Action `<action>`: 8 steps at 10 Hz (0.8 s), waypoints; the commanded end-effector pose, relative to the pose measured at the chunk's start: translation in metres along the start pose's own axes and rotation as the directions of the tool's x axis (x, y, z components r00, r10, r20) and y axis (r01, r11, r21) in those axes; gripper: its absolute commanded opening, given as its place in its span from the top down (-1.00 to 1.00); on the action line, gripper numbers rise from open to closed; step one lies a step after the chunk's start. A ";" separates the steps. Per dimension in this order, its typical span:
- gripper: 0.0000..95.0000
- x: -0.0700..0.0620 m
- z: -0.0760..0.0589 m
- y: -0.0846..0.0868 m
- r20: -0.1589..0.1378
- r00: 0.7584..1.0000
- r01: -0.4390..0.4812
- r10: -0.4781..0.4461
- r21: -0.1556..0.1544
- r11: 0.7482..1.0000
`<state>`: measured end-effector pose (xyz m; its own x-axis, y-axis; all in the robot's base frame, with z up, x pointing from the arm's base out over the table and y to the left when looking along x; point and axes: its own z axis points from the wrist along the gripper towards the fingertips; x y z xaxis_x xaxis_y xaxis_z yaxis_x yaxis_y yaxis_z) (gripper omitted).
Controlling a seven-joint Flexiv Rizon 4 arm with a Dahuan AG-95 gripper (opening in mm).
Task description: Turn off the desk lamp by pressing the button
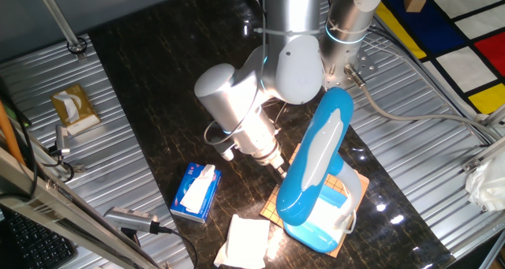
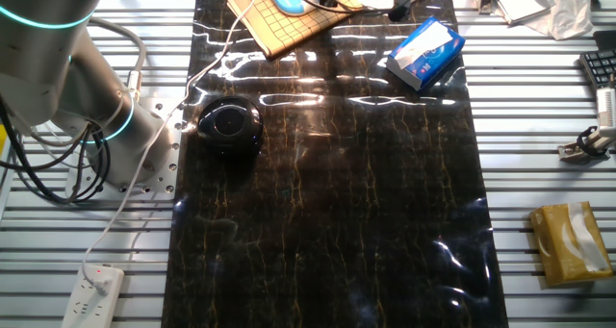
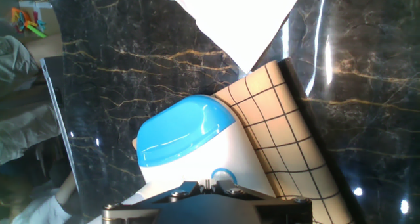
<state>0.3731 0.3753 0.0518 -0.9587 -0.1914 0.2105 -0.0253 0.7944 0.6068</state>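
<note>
On the left of the table in one fixed view lay a tan tissue box [image 1: 73, 107] on the ribbed metal, well apart from the work. Nearer the middle, a small blue tissue pack [image 1: 196, 192] rested on the dark marble sheet [image 1: 150, 87], with a white cloth [image 1: 245, 239] just beside it. The gripper [image 1: 278, 165] reached down close to the base of the desk lamp [image 1: 319, 170], which stood right of centre on a gridded wooden board [image 1: 347, 186]. Whether the fingers were apart or together could not be told from any view.

In the hand view the lamp's blue-topped base [image 3: 186, 137] filled the lower middle, and a small blue-ringed round spot [image 3: 222, 176], probably the button, sat just at the edge of the gripper body. A good press would likely mean centring the fingertip over that spot and pushing straight down, gently, so the light base did not slide on the board.
</note>
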 end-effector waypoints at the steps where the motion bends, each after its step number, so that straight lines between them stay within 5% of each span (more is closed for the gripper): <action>1: 1.00 0.001 0.000 0.000 0.000 1.000 0.001 -0.001 0.001 1.000; 8: 1.00 0.003 0.002 -0.002 -0.001 1.000 -0.004 0.004 0.007 1.000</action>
<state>0.3688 0.3745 0.0494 -0.9580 -0.1900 0.2148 -0.0239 0.7993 0.6004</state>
